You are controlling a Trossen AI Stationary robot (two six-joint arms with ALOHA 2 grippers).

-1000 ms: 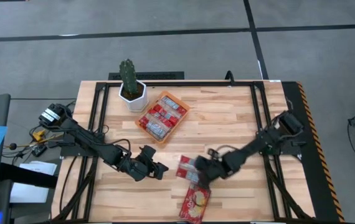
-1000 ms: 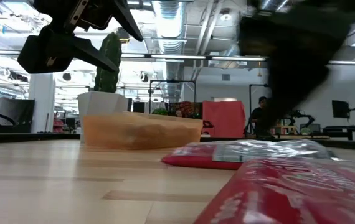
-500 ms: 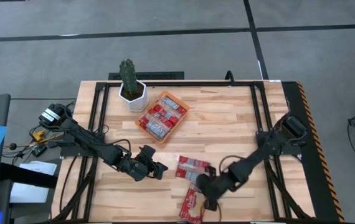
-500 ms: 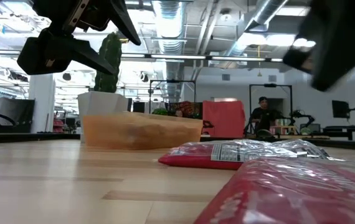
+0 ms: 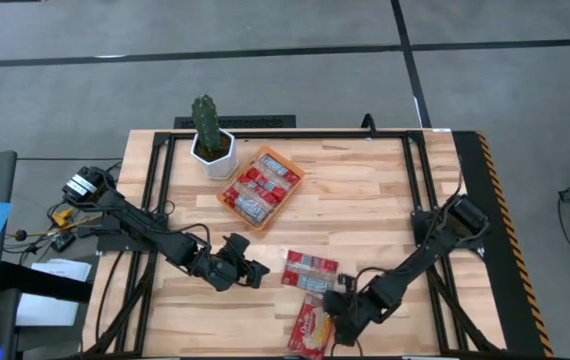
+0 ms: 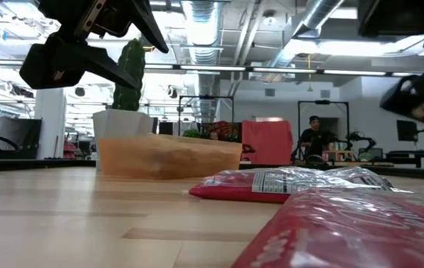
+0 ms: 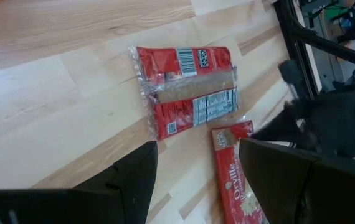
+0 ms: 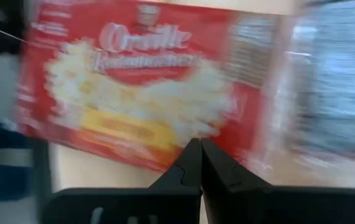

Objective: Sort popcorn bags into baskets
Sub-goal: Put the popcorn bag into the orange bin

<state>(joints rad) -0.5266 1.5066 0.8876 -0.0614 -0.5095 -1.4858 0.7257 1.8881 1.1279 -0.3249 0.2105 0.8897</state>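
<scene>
1. Presently, the right gripper [image 5: 337,322] is seen low over the near edge of the table [image 5: 385,210], with its fingers [image 8: 193,163] pressed together and nothing clamped between them.
2. Directly under that gripper, a red popcorn bag [image 8: 140,87] showing a picture of popcorn [image 5: 310,328] is laid flat at the table's near edge; in the high view it is partly covered by the gripper.
3. Just beyond it, a second popcorn bag [image 5: 310,271] is laid with its silvery printed panel upward, its near end close to or touching the first bag; which of the two cannot be told.
4. The left gripper [image 5: 255,271] is held above the table to the left of these two bags, its fingers [image 7: 134,180] parted and empty, and no bag is touched by it.
5. Farther back on the table, the orange basket [image 5: 293,189] is set at an angle, and several more popcorn bags [image 5: 261,186] are packed inside it.
6. A white pot with a green cactus [image 5: 210,140] is placed just beside the basket's far left corner.
7. Beyond the table, in the low view, a person [image 6: 314,138] is seen standing far off in the room.
</scene>
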